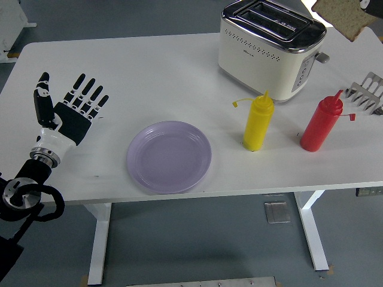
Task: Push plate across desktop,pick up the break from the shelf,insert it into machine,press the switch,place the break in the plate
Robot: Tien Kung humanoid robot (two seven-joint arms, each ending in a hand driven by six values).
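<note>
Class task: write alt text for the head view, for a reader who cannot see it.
A bread slice is held above a cream toaster at the table's far right. The left hand hovers open, apart from a purple plate; yellow and red squeeze bottles stand nearby.

One round lilac plate (169, 156), one cream two-slot toaster (270, 46), one brown bread slice (341, 16), two squeeze bottles: one yellow (258, 122), one red (321, 124); one metal rack (367, 92).

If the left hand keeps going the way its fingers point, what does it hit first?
Nothing, as far as this view shows: the left hand, open, points up and slightly right over bare table. The plate lies off to its right.
</note>
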